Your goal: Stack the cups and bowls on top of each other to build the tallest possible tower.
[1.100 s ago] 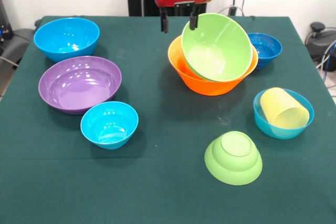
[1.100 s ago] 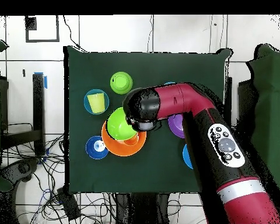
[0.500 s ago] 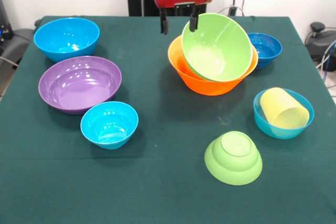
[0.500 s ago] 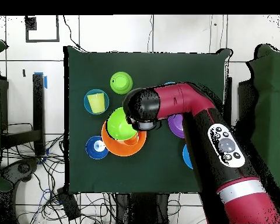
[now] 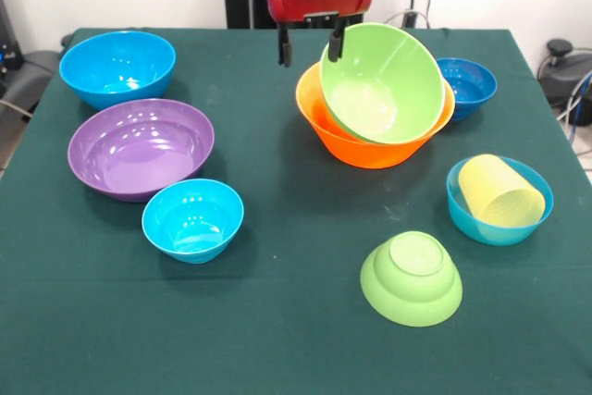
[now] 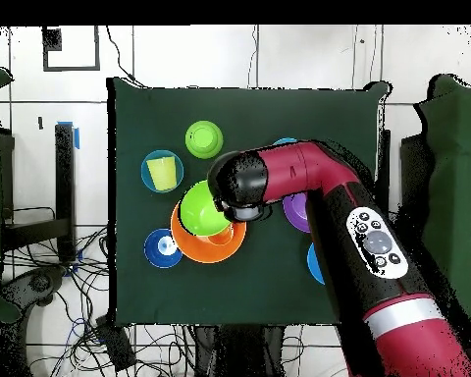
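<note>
My gripper (image 5: 309, 51) hangs open over the table's far side with nothing between its fingers. Its right finger (image 5: 333, 45) is at the upper left rim of the large lime green bowl (image 5: 384, 80); whether they touch is unclear. That bowl (image 6: 202, 211) leans tilted inside the large orange bowl (image 5: 370, 147). A pale yellow cup (image 5: 500, 191) lies on its side in a small light blue bowl (image 5: 472, 215). A small lime green bowl (image 5: 412, 277) rests upside down near the front. In the overhead view the arm's wrist (image 6: 241, 187) covers the gripper.
On the left stand a large blue bowl (image 5: 117, 67), a purple bowl (image 5: 141, 147) and a small light blue bowl (image 5: 192, 219). A small dark blue bowl (image 5: 467, 85) sits behind the orange one. The arm (image 6: 347, 226) partly covers the purple and blue bowls from above.
The gripper has shifted slightly left and a little lower in the front view, still open. None of the bowls or the cup has moved.
</note>
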Action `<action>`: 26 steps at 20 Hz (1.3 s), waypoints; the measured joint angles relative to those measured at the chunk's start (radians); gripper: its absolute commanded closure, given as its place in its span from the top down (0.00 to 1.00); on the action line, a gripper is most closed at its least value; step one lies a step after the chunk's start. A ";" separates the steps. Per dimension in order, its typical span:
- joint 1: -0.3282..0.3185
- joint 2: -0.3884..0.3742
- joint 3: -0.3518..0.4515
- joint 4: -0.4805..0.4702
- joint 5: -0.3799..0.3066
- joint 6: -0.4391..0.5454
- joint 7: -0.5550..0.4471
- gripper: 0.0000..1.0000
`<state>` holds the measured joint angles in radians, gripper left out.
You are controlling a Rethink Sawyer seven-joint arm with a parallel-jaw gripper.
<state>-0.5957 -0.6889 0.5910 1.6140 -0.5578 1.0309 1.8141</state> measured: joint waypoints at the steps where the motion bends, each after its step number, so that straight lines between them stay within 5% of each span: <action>1: 0.000 0.004 0.000 0.000 -0.001 0.000 0.000 1.00; 26: 0.017 0.045 0.000 0.006 -0.060 -0.064 0.000 1.00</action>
<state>-0.5786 -0.6442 0.5910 1.6201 -0.6180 0.9671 1.8141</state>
